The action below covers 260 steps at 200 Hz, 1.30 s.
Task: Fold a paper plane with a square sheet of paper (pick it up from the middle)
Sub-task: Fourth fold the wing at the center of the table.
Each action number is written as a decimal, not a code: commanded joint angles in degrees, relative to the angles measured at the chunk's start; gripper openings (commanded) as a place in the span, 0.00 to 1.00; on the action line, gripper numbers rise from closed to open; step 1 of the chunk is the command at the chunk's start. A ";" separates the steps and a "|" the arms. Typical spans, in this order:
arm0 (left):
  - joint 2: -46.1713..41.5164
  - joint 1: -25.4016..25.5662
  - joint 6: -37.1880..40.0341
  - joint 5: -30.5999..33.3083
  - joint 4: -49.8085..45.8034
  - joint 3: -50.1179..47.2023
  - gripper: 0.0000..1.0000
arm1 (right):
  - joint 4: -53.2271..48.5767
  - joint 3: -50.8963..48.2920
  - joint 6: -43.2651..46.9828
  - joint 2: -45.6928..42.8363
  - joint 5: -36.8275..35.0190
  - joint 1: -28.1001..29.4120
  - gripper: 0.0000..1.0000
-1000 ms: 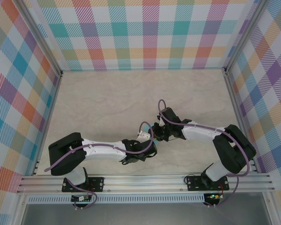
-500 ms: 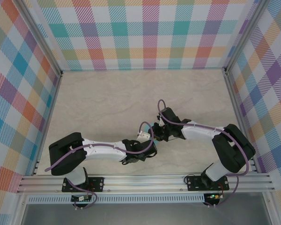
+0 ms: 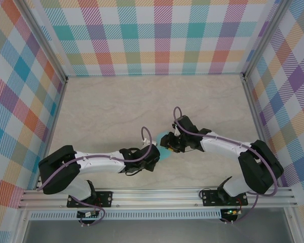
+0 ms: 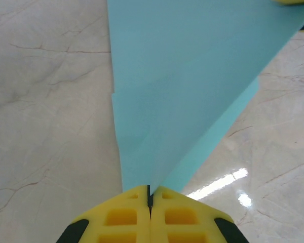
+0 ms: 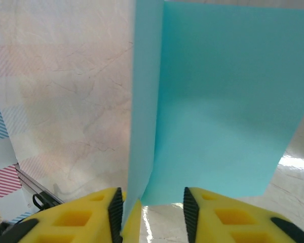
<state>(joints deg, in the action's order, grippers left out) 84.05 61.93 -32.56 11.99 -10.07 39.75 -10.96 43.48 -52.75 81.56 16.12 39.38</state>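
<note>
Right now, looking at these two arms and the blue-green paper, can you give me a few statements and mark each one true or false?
1. The left pincer is shut on the folded turquoise paper. True.
2. The right pincer is clamped tight. False: its yellow fingers stand apart, with a paper edge in the gap.
3. The paper is one flat unfolded layer. False: overlapping layers show.
4. Seen from above, the paper sits between the two pincers. True.

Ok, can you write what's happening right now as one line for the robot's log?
left claw: shut on folded paper | right claw: open, paper edge in the gap | plane: not finished
</note>
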 commanded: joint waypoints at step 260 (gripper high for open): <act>3.31 -18.13 0.70 -35.19 18.03 -8.01 0.07 | 4.82 6.83 -0.24 14.76 -0.21 3.43 0.19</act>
<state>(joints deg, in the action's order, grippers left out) 86.96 44.73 -32.49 -22.00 7.79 32.36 -4.38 48.99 -52.05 94.83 18.13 42.50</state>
